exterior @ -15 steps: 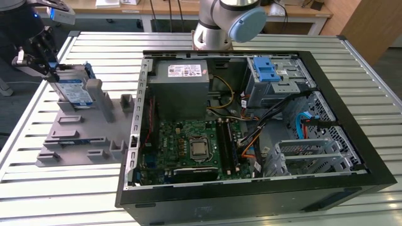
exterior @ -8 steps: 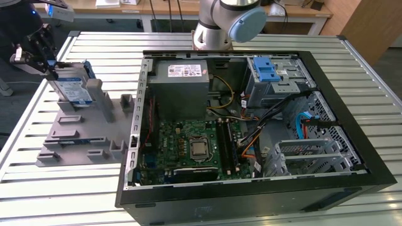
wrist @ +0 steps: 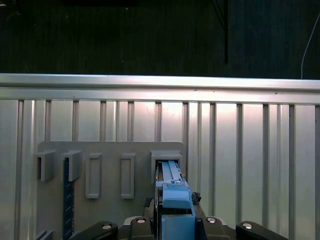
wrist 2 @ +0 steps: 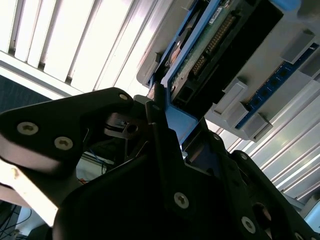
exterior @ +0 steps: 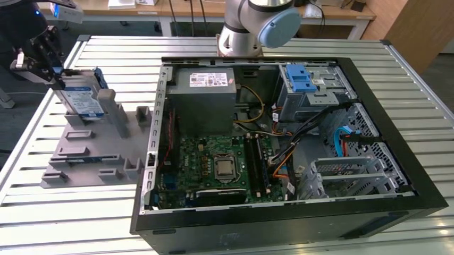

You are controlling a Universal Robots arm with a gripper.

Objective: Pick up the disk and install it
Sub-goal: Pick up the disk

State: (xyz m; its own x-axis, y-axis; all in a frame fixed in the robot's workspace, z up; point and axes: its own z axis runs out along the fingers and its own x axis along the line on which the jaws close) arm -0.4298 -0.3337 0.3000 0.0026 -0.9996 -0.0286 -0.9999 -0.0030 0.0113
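Currently the disk (exterior: 82,98) stands on edge in a slot of the grey holder (exterior: 85,154), which lies on the slatted desk (exterior: 71,212) at the exterior view's left, close beside the open computer case (exterior: 397,159) on the right. The gripper (exterior: 50,69) is at the disk's far upper end. In the second wrist view its 2 fingers (wrist 2: 160,125) sit on either side of the blue carrier frame and appear pressed against it, pinching the disk (wrist 2: 210,35) by its thin edge. The first wrist view shows the same blue edge (wrist: 172,182) running out from between them.

I judge the drive stiff and fairly dense for its size, so it should not flex. Its bare circuit board and connector look fragile, and the plastic frame may be slick. Taking it across the frame's 2 flat sides, near the end and clear of the board, looks like the soundest hold. Gripped this far from the middle, it may tilt.
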